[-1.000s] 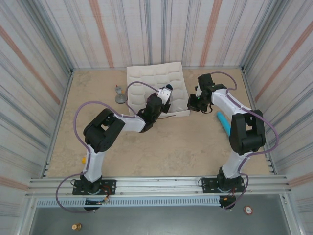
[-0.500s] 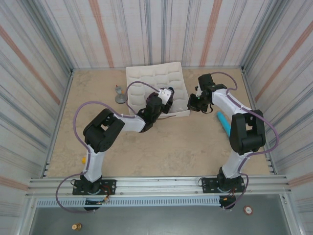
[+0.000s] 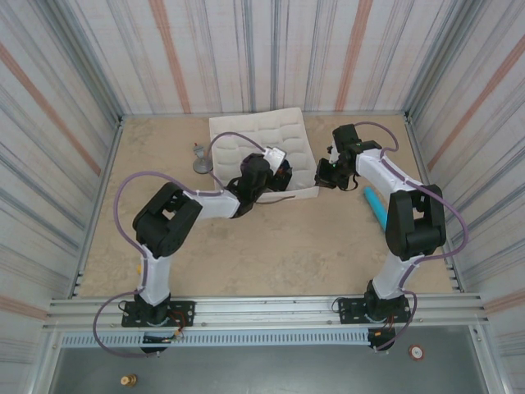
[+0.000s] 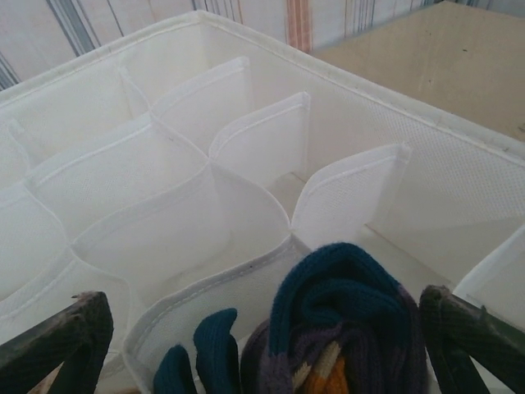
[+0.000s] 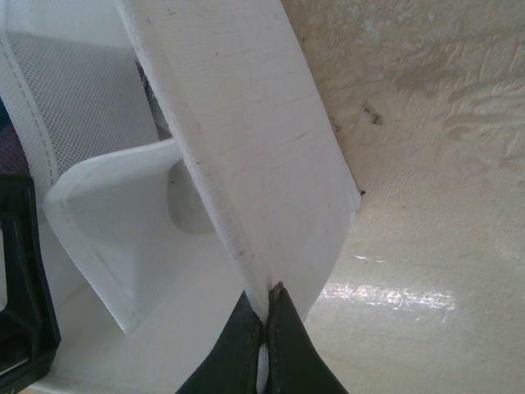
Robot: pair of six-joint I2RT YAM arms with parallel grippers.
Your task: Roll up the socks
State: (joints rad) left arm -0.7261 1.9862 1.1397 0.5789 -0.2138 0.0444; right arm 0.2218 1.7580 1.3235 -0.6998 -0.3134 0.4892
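Observation:
The rolled socks [image 4: 349,328], a purple bundle with a navy toe and an orange cuff, sit in a near cell of the white fabric organizer [image 4: 246,148]. My left gripper [image 4: 262,305] hangs over that cell, open. Its dark fingers [image 4: 61,345] stand wide on either side of the bundle, the right one close against it. In the top view the left gripper [image 3: 276,168] is over the organizer's [image 3: 246,135] front right part. My right gripper [image 5: 268,295] is shut on the organizer's right wall [image 5: 246,139], and it appears in the top view [image 3: 326,174] at that edge.
A teal cylinder [image 3: 376,203] lies on the table on the inner side of the right arm. A small grey object [image 3: 199,161] stands left of the organizer. A small yellow block [image 3: 141,267] lies by the left arm's base. Striped walls close in three sides.
My left arm has swung slightly left and its gripper sits a little farther over the organizer. The organizer's back left corner has shifted slightly left. The right gripper has kept its pinch.

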